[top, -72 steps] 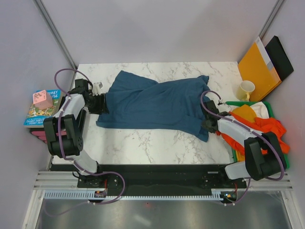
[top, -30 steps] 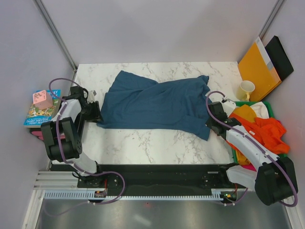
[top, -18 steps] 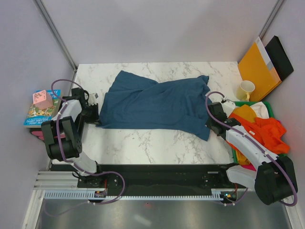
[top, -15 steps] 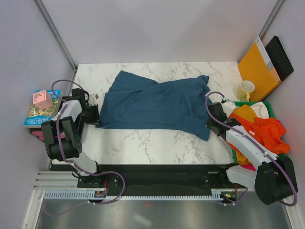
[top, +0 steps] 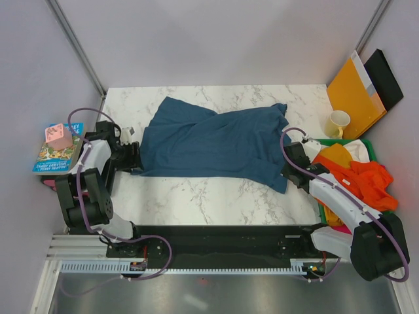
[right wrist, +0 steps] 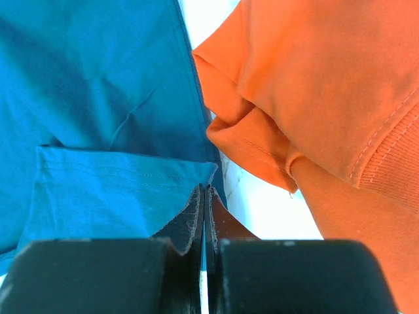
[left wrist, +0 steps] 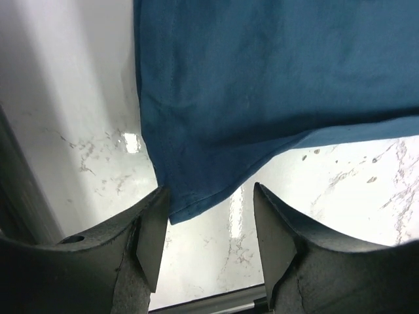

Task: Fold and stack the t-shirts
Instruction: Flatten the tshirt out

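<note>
The blue tee [top: 216, 144] is lying spread on the desk [top: 216, 196], not folded yet. The left pincer [left wrist: 208, 191] is gaping wide at its left corner. The right pincer [right wrist: 203, 190] is sitting shut at its right hem. Orange tees [top: 366, 176] are waiting, far right.

We see the right gripper [right wrist: 204, 191] at the bottom edge, its dark jaws pressed flat together with only a thin line between them. Their tips rest at the corner of a stitched hem on the teal-blue t-shirt [right wrist: 98, 85], which fills the left side. We cannot tell whether cloth is pinched. The orange t-shirt [right wrist: 314, 85] bunches just to the right, with a strip of white table [right wrist: 262, 209] showing between the two.
</note>
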Robot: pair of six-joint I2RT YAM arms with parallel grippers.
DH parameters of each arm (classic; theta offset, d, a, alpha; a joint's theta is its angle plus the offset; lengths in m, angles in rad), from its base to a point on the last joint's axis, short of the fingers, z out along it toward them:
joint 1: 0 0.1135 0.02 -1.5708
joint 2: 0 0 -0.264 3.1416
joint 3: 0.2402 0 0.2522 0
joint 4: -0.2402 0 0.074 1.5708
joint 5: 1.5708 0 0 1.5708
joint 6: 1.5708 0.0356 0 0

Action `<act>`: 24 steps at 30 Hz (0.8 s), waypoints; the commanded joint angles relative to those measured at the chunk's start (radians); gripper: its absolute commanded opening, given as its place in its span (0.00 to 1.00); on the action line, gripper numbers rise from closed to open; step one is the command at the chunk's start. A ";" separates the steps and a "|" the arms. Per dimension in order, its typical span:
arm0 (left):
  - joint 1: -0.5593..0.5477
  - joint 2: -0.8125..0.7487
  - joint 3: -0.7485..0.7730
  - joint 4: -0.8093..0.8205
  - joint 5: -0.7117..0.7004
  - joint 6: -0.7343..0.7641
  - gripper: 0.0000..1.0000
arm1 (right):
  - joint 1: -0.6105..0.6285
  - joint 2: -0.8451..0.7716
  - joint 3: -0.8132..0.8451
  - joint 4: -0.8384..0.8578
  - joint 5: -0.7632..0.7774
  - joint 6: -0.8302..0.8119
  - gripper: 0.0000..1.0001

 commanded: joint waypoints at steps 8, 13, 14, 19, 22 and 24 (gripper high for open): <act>0.000 0.052 -0.024 0.004 -0.001 0.036 0.54 | 0.004 0.000 -0.011 0.028 0.006 0.008 0.00; 0.001 0.080 -0.013 -0.001 -0.019 0.034 0.50 | 0.004 -0.003 -0.012 0.025 0.012 0.005 0.00; 0.001 0.085 -0.011 0.001 -0.024 0.032 0.51 | 0.004 -0.003 -0.012 0.025 0.013 0.003 0.00; 0.000 0.117 -0.004 -0.004 -0.068 0.034 0.52 | 0.003 0.003 -0.014 0.026 0.016 0.006 0.00; -0.002 0.128 -0.007 -0.005 -0.076 0.034 0.47 | 0.004 0.006 -0.011 0.026 0.016 0.008 0.00; 0.000 0.129 -0.007 -0.005 -0.083 0.034 0.41 | 0.004 0.006 -0.008 0.028 0.019 0.006 0.00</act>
